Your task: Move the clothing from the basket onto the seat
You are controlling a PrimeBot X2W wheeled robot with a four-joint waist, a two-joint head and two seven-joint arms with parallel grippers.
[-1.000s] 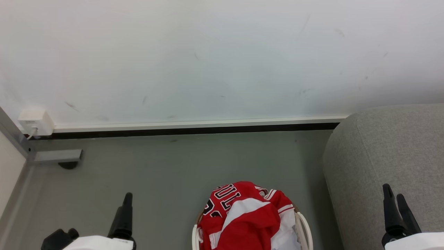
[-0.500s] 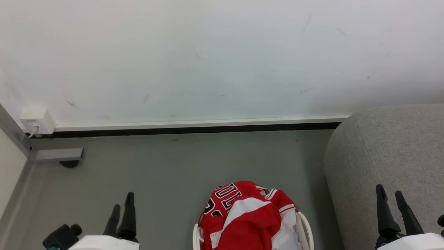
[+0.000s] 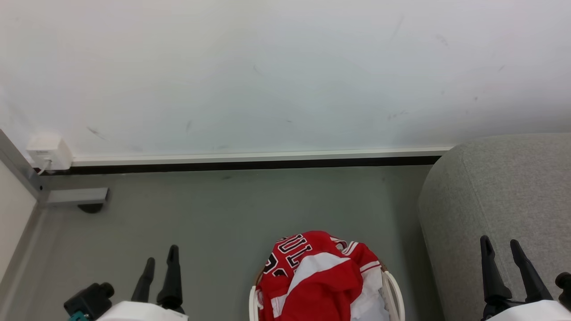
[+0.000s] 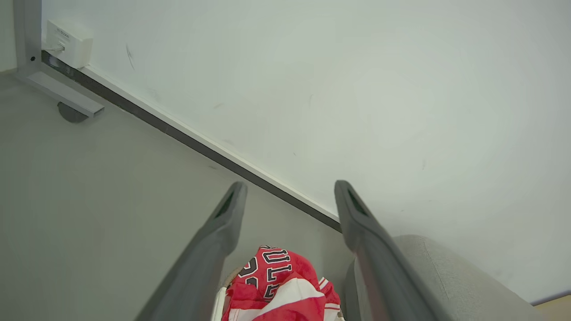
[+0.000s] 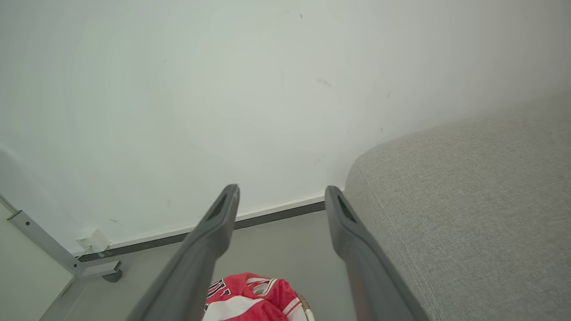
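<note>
Clothing point(image 3: 312, 278) lies heaped in the basket point(image 3: 396, 290): red cloth with white trim, a lettered jersey uppermost, bulging above the rim. The basket stands on the floor point(image 3: 214, 214) at the bottom middle of the head view, cut off by the lower edge. It is just beside the seat point(image 3: 504, 187), whose rounded grey arm rises on the right. None of the red cloth is on the seat.

The left gripper point(image 3: 161, 255) hangs at the lower left over bare floor, apart from the basket, its jaws spread wide with nothing between them. The right gripper point(image 3: 498, 241) is at the lower right in front of the seat's arm, likewise spread and empty. In each wrist view the heap sits low between the fingers, with the wall point(image 3: 267, 76) beyond.

The task looks to be at its start, with the step in hand being the reach for a first garment. The next move calls for one gripper to swing inward over the heap and drop with its jaws wide. It would then sink into the top fold, close on a good bunch of cloth and lift it clear of the rim before carrying it right. The right gripper seems better placed for that. A bend at the waist would likely help bring the basket fully into view.
</note>
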